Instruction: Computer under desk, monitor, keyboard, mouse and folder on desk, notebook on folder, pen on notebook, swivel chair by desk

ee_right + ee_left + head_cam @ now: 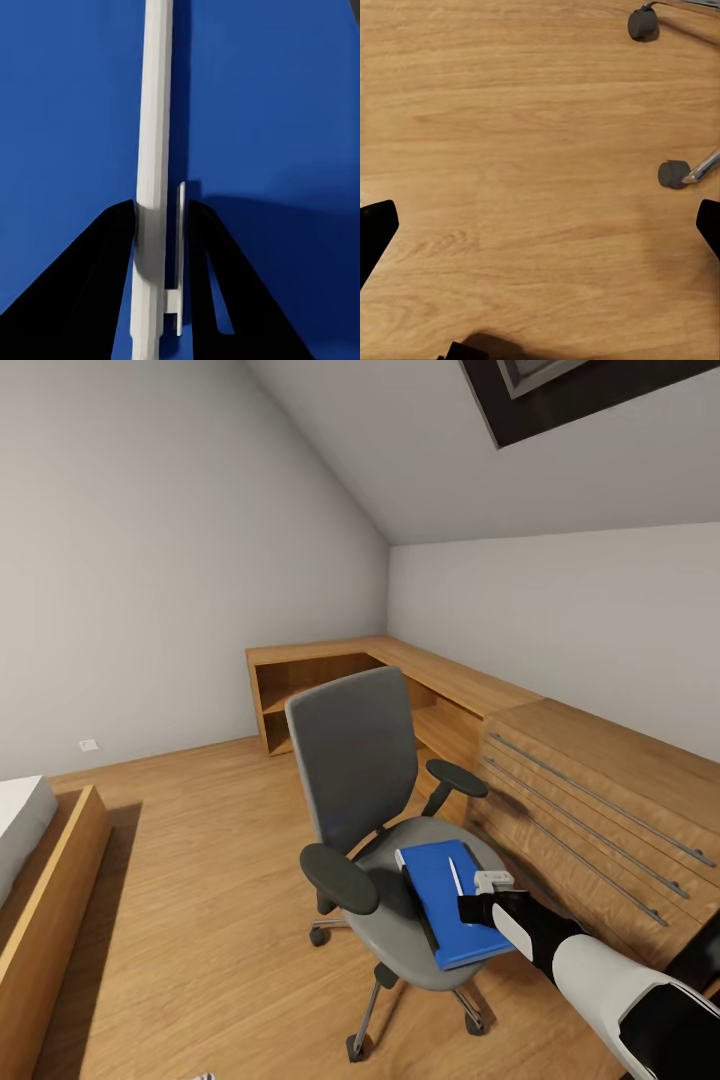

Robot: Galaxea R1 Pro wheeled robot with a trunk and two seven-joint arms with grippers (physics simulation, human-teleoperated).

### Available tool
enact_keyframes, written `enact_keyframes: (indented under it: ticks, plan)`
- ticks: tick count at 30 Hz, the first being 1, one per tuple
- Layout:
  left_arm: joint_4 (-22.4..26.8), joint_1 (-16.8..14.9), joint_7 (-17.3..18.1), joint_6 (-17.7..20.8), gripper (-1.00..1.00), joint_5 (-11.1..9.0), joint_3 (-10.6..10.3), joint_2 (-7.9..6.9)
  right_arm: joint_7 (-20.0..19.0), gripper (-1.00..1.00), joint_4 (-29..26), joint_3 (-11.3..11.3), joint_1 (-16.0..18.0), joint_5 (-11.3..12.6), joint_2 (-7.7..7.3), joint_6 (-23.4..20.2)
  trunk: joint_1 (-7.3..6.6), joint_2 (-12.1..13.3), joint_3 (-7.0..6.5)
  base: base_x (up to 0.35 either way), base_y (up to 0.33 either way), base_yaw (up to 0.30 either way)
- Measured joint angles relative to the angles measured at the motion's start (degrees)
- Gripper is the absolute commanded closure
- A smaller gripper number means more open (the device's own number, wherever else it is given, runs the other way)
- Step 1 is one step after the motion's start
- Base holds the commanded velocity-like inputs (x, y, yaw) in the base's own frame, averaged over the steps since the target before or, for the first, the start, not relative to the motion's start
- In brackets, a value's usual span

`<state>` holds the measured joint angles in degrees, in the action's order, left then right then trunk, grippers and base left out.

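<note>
The grey swivel chair (355,760) stands on the wooden floor with its front to me. On its seat lies the bright blue folder (440,900) (75,112), black spine on the left. The thin pale pen (455,877) (154,112) rests lengthwise on the folder. My right gripper (470,903) (161,210) reaches over the folder's near end, its black fingers (112,270) shut on the pen's lower part beside its clip. My left gripper (540,225) hangs open above bare floor, close to two chair castors (673,174).
A light wooden counter with long bar handles (600,800) runs along the right wall, close to the chair. It joins low open shelves (330,680) in the far corner. A wood-framed bed (45,880) sits at the left. Open floor lies between bed and chair.
</note>
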<state>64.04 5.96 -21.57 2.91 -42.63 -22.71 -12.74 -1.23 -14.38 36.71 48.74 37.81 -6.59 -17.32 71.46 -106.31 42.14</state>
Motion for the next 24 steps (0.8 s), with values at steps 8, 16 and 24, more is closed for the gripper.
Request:
enact_keyframes:
  ticks: [8, 16, 24]
  plan:
    - [0.0, 0.0, 0.1, -0.1, -1.0, 0.2, 0.3, -0.03, 0.0, 1.0, 0.0, 0.1, 0.0, -0.1, -0.03, 0.0, 0.0, 0.0, 0.0, 0.0, 0.0, 0.0]
    - [0.0, 0.0, 0.1, -0.1, -1.0, 0.2, 0.4, -0.03, 0.1, 1.0, 0.0, 0.1, 0.0, -0.1, -0.04, 0.0, 0.0, 0.0, 0.0, 0.0, 0.0, 0.0]
    - [-1.6, 0.0, 0.0, -0.1, -1.0, 0.1, 0.3, 0.03, 0.0, 1.0, -0.4, 0.0, 0.0, -0.1, -0.25, 0.6, -1.53, 2.8, -1.25, 0.0, 0.0, 0.0]
